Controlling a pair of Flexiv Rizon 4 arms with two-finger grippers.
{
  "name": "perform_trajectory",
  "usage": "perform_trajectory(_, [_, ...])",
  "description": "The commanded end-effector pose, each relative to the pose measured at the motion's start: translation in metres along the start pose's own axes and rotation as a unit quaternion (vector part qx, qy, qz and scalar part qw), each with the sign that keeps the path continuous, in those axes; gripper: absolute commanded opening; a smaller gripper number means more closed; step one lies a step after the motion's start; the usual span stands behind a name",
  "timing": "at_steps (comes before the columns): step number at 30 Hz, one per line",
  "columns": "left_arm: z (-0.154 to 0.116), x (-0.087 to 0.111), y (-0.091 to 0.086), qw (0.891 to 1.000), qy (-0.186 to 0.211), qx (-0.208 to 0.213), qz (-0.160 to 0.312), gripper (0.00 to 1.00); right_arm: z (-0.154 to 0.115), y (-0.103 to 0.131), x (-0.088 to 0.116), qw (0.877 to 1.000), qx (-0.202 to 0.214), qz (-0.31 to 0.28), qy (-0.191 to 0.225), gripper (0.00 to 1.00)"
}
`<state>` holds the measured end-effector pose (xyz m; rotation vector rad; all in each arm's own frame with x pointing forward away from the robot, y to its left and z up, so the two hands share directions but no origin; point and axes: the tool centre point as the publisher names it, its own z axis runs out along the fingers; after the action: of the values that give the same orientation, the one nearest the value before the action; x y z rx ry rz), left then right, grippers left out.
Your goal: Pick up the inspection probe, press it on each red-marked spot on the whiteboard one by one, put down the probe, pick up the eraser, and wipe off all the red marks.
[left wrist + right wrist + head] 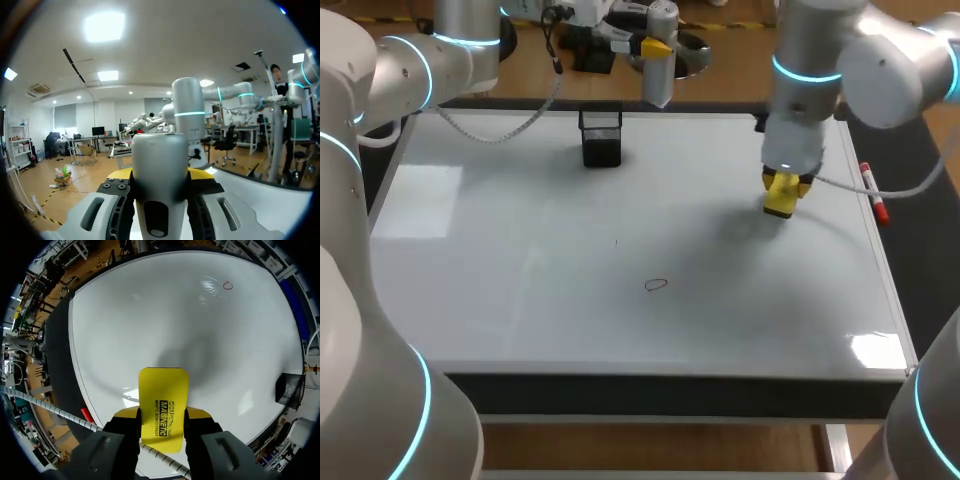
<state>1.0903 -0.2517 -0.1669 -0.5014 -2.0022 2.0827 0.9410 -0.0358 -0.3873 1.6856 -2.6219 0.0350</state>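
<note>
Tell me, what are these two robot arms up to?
The right claw grips a yellow eraser over the whiteboard, toward its right side. The left claw holds a silver probe up beyond the far edge. One small red mark sits near the middle, not yet wiped.

Head view overlooks the whiteboard (520, 250), shared by right wrist; left wrist faces outward.
</note>
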Motion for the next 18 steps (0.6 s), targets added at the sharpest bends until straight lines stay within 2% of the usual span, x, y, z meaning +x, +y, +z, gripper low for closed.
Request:
perform_trajectory(1, [-0.002,-0.007,0.002,0.999,0.051,0.003,-0.001,0.0,-0.004,0.002,0.03,1.0,0.003,0.014,-0.019,0.0])
perform_trajectory(10, [-0.002,-0.007,0.002,0.999,0.051,0.003,-0.001,0.0,-0.001,0.005,0.058,0.999,-0.001,0.047,-0.017,0.0])
perform_trajectory(18, [-0.002,-0.007,0.002,0.999,0.051,0.003,-0.001,0.0,0.002,0.009,0.063,0.998,-0.009,0.063,-0.02,0.0])
